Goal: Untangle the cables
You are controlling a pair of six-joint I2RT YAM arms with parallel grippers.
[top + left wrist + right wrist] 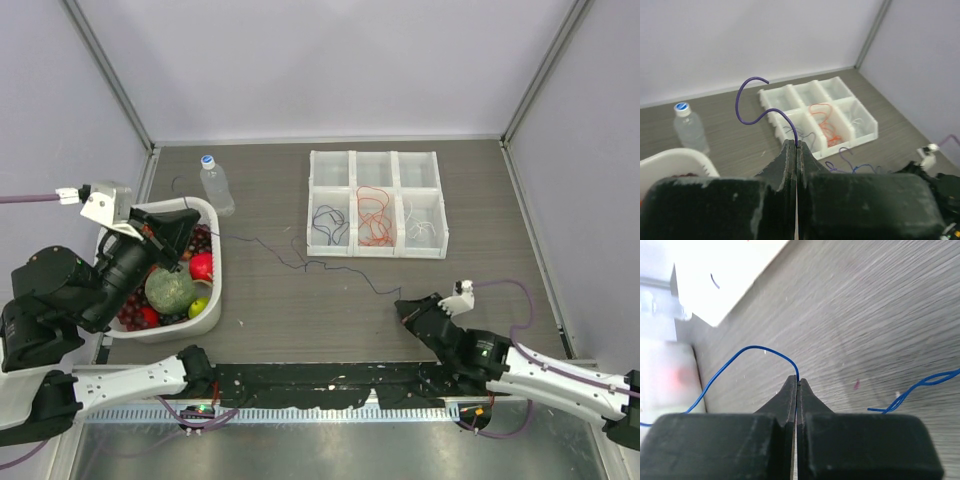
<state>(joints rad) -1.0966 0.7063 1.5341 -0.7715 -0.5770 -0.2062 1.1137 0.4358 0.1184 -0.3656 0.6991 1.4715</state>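
Currently, left gripper (797, 145) and right gripper (797, 381) each pinch 1 dark blue cable (755, 346) tight between their jaws. It is judged light, limp and slippery, best held near its ends.

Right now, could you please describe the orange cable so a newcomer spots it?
Find the white six-compartment tray on the table. The orange-red cable coils in its near row's middle compartment, between a dark blue cable and a white cable.

No legible txt, labels or nos. anywhere.
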